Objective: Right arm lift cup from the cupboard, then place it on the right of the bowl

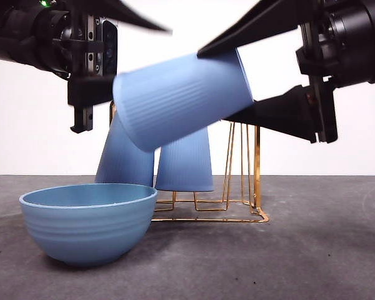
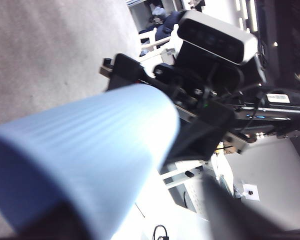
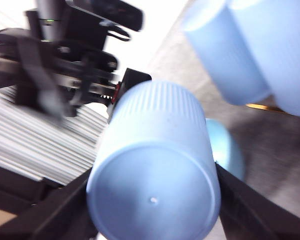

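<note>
Nearest, the bowl (image 1: 87, 222) sits on the worktop (image 1: 312, 250); up to the right of it the right end effector (image 1: 237, 84) clamps a tilted cup (image 1: 181, 100), clear of the cupboard (image 1: 244, 181). The front and right wrist views show that rack's wire.

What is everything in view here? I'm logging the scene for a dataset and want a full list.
held cup: one, matte blue, ribbed, tilted in the air up to the right of the bowl
racked cups: two, same blue, upside down on the cup rack, the other leaning
bowl: one, light blue, on the table in front of the cup rack
cup rack: one, gold wire, on the table behind the bowl
table: one, dark grey
right pincer: one, black, clamped on the held cup near its base
left pincer: one, black, open, at the held cup's mouth end
</note>
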Action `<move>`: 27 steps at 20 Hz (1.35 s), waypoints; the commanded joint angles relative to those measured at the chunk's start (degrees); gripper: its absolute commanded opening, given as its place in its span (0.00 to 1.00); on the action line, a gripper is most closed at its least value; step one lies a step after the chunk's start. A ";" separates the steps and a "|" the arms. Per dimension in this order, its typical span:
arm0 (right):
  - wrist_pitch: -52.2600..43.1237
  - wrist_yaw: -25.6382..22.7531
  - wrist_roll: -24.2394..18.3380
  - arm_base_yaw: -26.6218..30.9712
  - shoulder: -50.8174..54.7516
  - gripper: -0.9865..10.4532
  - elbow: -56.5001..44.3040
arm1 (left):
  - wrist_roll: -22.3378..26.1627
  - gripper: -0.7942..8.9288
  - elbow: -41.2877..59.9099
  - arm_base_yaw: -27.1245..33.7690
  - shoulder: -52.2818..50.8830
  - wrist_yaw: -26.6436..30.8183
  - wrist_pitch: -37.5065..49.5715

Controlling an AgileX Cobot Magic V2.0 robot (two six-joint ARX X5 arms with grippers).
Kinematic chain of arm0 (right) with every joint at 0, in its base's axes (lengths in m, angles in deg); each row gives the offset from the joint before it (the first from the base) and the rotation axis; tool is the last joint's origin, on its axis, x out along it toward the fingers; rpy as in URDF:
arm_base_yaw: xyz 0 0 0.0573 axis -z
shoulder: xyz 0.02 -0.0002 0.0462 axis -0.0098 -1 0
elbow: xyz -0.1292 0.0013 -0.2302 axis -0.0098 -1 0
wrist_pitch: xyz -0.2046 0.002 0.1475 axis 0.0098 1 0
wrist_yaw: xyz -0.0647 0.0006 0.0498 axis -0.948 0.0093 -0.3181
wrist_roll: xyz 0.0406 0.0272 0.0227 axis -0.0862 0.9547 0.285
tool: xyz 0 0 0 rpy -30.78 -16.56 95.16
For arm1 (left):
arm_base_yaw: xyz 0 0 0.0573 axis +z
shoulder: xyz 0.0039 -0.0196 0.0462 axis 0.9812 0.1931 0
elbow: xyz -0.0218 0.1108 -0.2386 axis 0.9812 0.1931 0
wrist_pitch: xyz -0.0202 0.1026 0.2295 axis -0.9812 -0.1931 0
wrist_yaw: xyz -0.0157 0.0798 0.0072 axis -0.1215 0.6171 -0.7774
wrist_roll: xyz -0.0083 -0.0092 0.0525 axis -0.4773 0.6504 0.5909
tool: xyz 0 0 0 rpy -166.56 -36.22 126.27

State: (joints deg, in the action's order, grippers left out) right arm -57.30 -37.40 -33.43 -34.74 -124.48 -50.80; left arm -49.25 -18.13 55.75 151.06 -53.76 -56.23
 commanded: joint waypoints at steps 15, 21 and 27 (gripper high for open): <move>9.77 -5.44 0.17 2.21 5.07 0.56 0.24 | -0.42 0.09 -0.61 -1.51 0.44 5.33 0.00; 34.40 -12.48 -3.19 4.42 20.02 0.56 3.21 | 0.57 0.09 -5.29 -6.58 0.17 18.38 -7.43; 59.89 -19.17 -6.69 4.31 31.19 0.55 13.94 | 5.09 0.09 -17.38 -14.60 1.07 35.93 -22.43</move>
State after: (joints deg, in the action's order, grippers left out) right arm 1.65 -56.32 -38.72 -30.08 -93.03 -37.36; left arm -45.98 -34.00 41.57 151.17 -18.20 -78.76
